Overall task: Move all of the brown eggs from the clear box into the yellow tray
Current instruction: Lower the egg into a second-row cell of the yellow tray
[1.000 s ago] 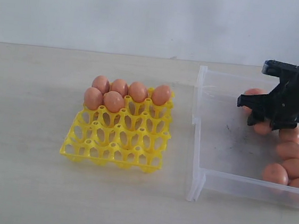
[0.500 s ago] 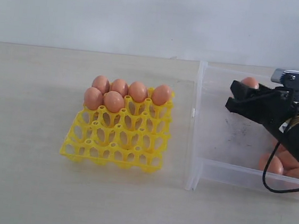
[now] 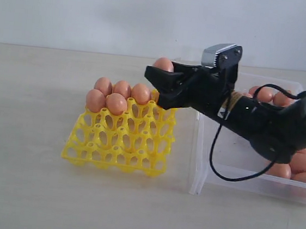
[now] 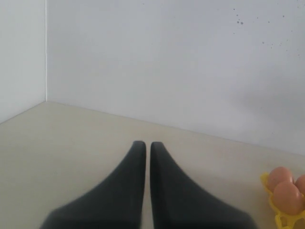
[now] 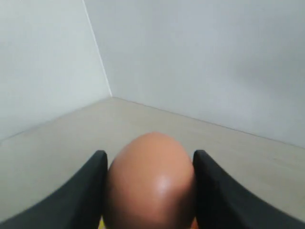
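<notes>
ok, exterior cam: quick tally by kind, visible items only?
Yellow tray: 1
Clear box: 1
Brown eggs: 11 visible (5 in tray, 1 in right gripper, 5 in box; arm hides others)
Total: 13

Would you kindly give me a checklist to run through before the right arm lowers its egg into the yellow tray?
1. Held egg gripped by right end effector: ok.
2. Egg at the yellow tray's back-right corner: ok.
3. Empty cups available in front rows: ok.
4. Cup directly beneath the egg free: cannot tell, arm hides it.
5. Left end effector shut, away from the tray: ok.
</notes>
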Controlling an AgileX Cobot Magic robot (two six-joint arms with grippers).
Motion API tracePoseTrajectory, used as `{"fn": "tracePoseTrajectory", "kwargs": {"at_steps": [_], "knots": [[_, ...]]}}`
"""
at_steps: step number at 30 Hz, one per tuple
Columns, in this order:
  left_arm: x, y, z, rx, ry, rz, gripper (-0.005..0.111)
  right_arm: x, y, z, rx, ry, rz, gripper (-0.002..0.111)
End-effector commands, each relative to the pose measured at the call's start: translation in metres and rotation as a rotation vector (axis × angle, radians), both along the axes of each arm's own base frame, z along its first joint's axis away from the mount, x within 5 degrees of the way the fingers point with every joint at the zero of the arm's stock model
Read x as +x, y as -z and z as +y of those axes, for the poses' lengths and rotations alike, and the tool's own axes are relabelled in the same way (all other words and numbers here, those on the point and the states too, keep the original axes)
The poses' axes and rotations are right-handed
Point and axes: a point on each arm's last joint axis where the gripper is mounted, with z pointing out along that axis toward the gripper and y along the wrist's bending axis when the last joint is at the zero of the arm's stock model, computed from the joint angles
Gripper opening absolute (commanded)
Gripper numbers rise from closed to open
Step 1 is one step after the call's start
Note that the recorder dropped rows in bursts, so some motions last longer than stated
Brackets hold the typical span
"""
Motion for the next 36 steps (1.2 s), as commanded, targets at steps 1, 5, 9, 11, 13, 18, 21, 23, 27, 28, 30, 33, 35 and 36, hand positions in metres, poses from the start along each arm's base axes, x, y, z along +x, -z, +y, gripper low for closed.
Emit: {"fn": "tracePoseTrajectory", "kwargs": {"at_steps": [1,5,9,11,13,18,21,23,27,28,30,33,35,36], "knots": [[0.0,-0.001,0.0,-0.014,-0.002,-0.018,0.004,0.006,0.009,0.029,0.0,-0.047,0.037,0.0],[0.0,-0.001,0.0,-0.014,-0.002,-0.018,0.004,0.01,0.025,0.043,-0.079,-0.047,0.086,0.0],[0.0,-0.001,0.0,-0.014,-0.002,-0.018,0.004,0.012,0.034,0.043,-0.114,-0.033,0.113,0.0],[0.0,-0.001,0.0,-0.014,-0.002,-0.018,0.004,0.013,0.037,0.043,-0.134,-0.032,0.103,0.0],[0.0,-0.001,0.0,-0.014,-0.002,-0.018,0.004,0.013,0.04,0.043,-0.165,-0.03,0.109,0.0],[0.0,-0.001,0.0,-0.014,-0.002,-0.018,0.004,0.014,0.048,0.04,-0.263,0.0,0.141,0.0],[0.0,-0.001,0.0,-0.014,-0.002,-0.018,0.004,0.014,0.049,0.039,-0.266,0.004,0.145,0.0],[0.0,-0.001,0.0,-0.014,-0.002,-0.018,0.004,0.015,0.048,0.039,-0.266,0.012,0.126,0.0],[0.0,-0.001,0.0,-0.014,-0.002,-0.018,0.004,0.019,0.046,0.037,-0.262,0.058,0.112,0.0],[0.0,-0.001,0.0,-0.014,-0.002,-0.018,0.004,0.02,0.046,0.036,-0.259,0.068,0.112,0.0],[0.0,-0.001,0.0,-0.014,-0.002,-0.018,0.004,0.02,0.046,0.036,-0.254,0.081,0.114,0.0],[0.0,-0.001,0.0,-0.014,-0.002,-0.018,0.004,0.022,0.045,0.037,-0.248,0.075,0.115,0.0],[0.0,-0.001,0.0,-0.014,-0.002,-0.018,0.004,0.024,0.044,0.039,-0.23,0.072,0.13,0.0],[0.0,-0.001,0.0,-0.014,-0.002,-0.018,0.004,0.025,0.043,0.039,-0.224,0.072,0.129,0.0]]}}
